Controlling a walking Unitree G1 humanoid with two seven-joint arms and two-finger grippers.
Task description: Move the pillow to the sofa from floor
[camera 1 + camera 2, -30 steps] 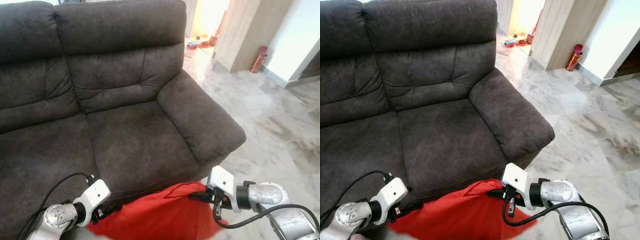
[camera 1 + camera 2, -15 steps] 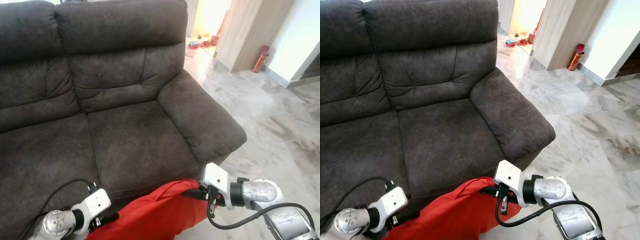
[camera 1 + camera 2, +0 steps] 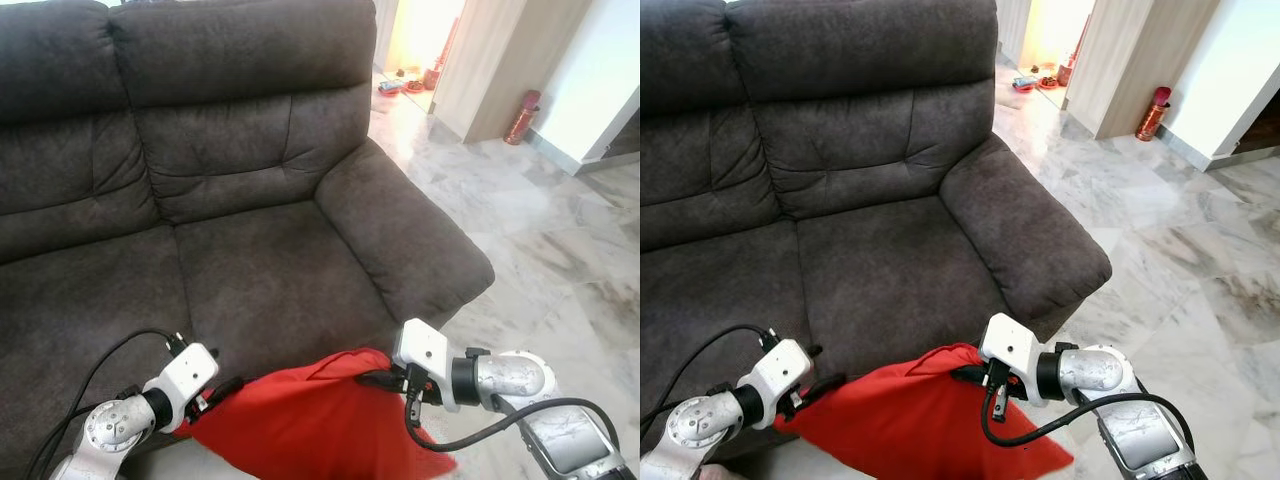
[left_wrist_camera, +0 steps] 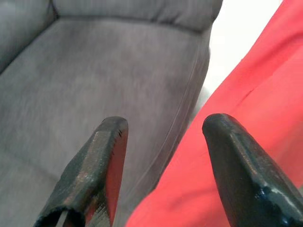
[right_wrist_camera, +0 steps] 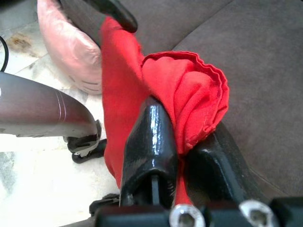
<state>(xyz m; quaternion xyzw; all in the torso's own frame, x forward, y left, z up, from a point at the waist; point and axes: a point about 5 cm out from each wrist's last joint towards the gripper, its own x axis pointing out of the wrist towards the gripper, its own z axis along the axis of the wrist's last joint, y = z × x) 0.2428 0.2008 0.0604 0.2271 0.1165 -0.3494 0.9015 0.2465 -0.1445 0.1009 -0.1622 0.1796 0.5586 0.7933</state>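
The red cloth has spread wider since a moment ago, hanging at the sofa's front edge — off the seat. My right tool is clamped on its bunched corner. My left tool sits at the other corner — fingers apart.

No text, label, brand, number or sign can be read on anything in these views
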